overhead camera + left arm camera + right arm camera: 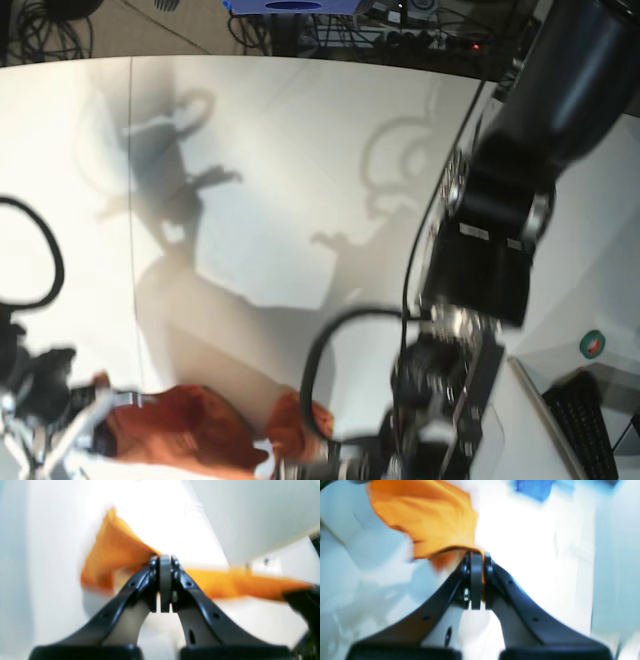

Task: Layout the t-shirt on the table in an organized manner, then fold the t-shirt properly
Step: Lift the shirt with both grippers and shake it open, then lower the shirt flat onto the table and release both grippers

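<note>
The orange t-shirt [190, 432] hangs bunched between my two arms over the near edge of the white table [300, 150]. In the left wrist view my left gripper [165, 558] is shut on a fold of the t-shirt [115, 552], and cloth stretches left and right of the jaws. In the right wrist view my right gripper [477, 554] is shut on an edge of the t-shirt [427, 517], which hangs up and to the left. Both wrist views are blurred. In the base view the left arm [480, 270] is at the right and the right arm [45, 400] at the lower left.
A thin dark seam [131, 200] runs down the table's left side. Cables and a blue object [290, 5] lie beyond the far edge. A keyboard [590, 425] and a round green sticker [593, 345] are at the lower right. A black cable loop [50, 260] hangs at the left.
</note>
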You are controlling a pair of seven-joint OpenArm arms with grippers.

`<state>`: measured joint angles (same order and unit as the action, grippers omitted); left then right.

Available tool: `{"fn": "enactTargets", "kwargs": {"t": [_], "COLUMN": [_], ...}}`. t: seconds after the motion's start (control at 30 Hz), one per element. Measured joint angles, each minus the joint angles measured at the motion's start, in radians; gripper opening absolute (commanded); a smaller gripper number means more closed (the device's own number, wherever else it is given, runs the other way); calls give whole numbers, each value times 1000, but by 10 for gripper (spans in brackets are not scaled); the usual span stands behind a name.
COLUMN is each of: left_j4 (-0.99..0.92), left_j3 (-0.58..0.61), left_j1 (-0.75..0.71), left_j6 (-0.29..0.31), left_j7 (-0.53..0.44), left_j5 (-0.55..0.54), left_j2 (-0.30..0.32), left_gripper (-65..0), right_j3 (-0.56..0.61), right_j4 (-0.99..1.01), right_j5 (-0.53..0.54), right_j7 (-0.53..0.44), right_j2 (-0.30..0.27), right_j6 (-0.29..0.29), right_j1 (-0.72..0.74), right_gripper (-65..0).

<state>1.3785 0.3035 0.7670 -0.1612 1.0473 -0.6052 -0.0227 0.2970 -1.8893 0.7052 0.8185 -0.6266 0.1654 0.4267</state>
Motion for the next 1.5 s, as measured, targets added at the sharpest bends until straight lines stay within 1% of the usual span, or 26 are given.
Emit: {"fn": "enactTargets", "kwargs": {"t": [0.07,0.1,0.13,0.17,0.2,0.23,0.27,0.33,0.43,0.47,0.53,0.67,0.7,0.77,0.83,0.9,0.97,1.03,1.07,1.13,1.2,1.23,1.33,1.37,1.4,1.5], "left_j4": [36,56,75,86,92,93,91,72,52,48,41,41,42,44,53,83,138,202,235,299,338,345,271,208,139,-100], "left_j3": [6,0,-5,-4,-3,-3,-2,3,4,-2,-8,-10,-9,-8,-8,-12,-9,-8,-10,-14,-15,-15,-5,-4,-3,-3], "left_j1": [-110,-169,-227,-279,-336,-394,-449,-532,-620,-641,-673,-717,-723,-731,-752,-789,-823,-844,-847,-847,-833,-815,-706,-651,-599,-458], "left_j6": [0,-23,-34,-62,-79,-101,-107,-122,-128,-127,-131,-130,-130,-127,-128,-132,-131,-131,-133,-132,-135,-136,-126,-127,-131,-131], "left_j7": [1,0,-9,-13,-11,-14,-17,-27,-79,-98,-107,-105,-106,-106,-109,-105,-100,-100,-103,-106,-108,-105,-102,-103,-109,-130], "left_j5": [-5,1,7,8,15,19,18,2,-2,-2,4,3,1,-4,-2,2,-7,-6,-6,-2,1,2,-9,-7,6,2], "left_j2": [44,66,90,113,127,128,124,112,106,109,118,116,111,109,115,124,144,165,180,208,215,214,200,190,175,131], "left_gripper": [-650,-650,-650,-650,-650,-650,-650,-650,-650,-650,-650,-650,-632,-464,-324,-211,-137,-102,-99,-100,-100,-100,-114,-148,-206,-438], "right_j3": [-40,-48,-54,-55,-52,-45,-41,-40,-51,-51,-50,-57,-62,-62,-61,-61,-59,-58,-57,-57,-56,-57,-66,-76,-90,-122], "right_j4": [-21,-23,-21,-18,0,26,57,118,156,160,161,161,161,161,161,161,161,161,160,157,157,157,117,93,68,29], "right_j5": [1,-2,-5,-12,-1,-7,-35,-124,-244,-265,-265,-272,-277,-279,-275,-268,-269,-268,-269,-269,-271,-269,-282,-279,-273,-275], "right_j7": [-16,-19,-26,-31,-34,-19,-14,-14,-28,-32,-29,-28,-31,-34,-32,-22,-25,-29,-29,-28,-29,-29,-68,-98,-118,-159], "right_j2": [11,19,38,64,100,133,169,216,258,271,291,301,306,309,311,311,311,312,312,312,310,310,304,297,293,293], "right_j6": [-1,-1,-1,2,-3,-14,-16,-7,-2,0,-3,-6,-6,-6,-6,-6,-6,-6,-6,-6,-6,-6,-2,-2,-5,-5], "right_j1": [-120,-177,-234,-287,-342,-392,-437,-489,-544,-561,-599,-663,-675,-695,-718,-736,-746,-757,-764,-784,-803,-810,-841,-857,-871,-895], "right_gripper": [-650,-650,-650,-650,-650,-650,-650,-650,-650,-650,-650,-650,-650,-650,-650,-650,-650,-650,-621,-494,-407,-386,-387,-387,-387,-389]}}
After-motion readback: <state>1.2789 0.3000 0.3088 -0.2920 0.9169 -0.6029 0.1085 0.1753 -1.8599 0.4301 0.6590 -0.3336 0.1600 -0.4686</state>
